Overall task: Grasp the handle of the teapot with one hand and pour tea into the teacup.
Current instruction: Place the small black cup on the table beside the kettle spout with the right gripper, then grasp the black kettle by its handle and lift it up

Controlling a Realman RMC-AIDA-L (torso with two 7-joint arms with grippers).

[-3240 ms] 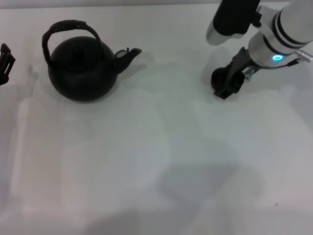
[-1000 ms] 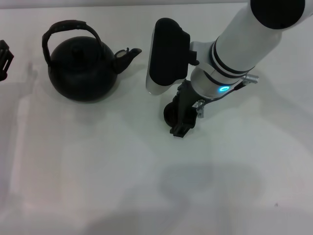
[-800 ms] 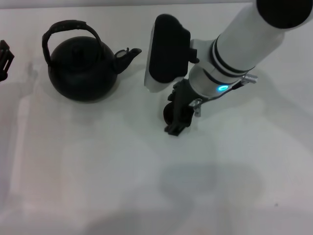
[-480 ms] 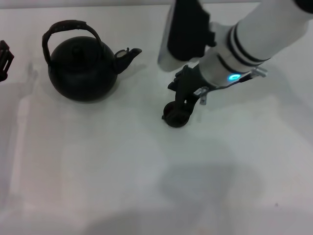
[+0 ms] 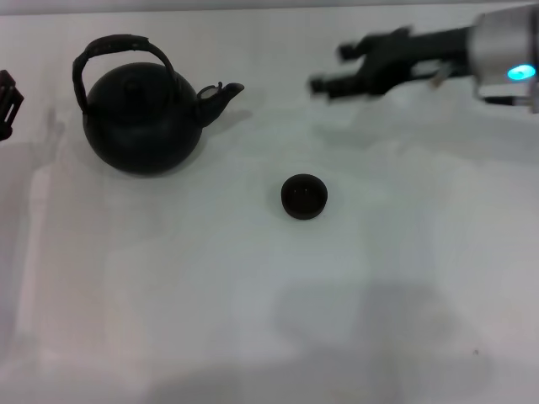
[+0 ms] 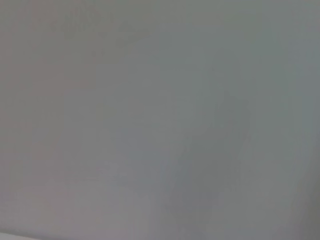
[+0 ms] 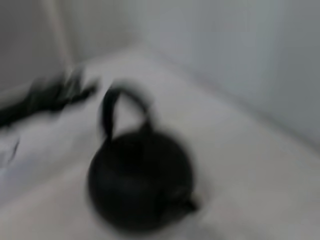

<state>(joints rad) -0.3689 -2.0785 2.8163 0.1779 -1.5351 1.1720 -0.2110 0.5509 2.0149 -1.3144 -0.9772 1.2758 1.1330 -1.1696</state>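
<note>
The matte black teapot (image 5: pixel 143 114) stands at the back left of the table, its spout (image 5: pixel 221 94) pointing right. Its arched handle (image 5: pixel 118 46) rises over the lid. The small dark teacup (image 5: pixel 303 196) sits alone near the table's middle, right of the pot and nearer to me. My right gripper (image 5: pixel 330 69) hovers at the back right, well above and behind the cup, open and holding nothing. The right wrist view shows the teapot (image 7: pixel 140 185) and its handle (image 7: pixel 117 107) blurred. My left gripper (image 5: pixel 7 101) is only partly in view, at the table's left edge.
The white table (image 5: pixel 253 320) spreads wide around the pot and the cup. The left wrist view shows only a plain grey surface.
My right gripper carried the teacup from the right toward the table's middle, set it down and let go. It then lifted away to the back right.
</note>
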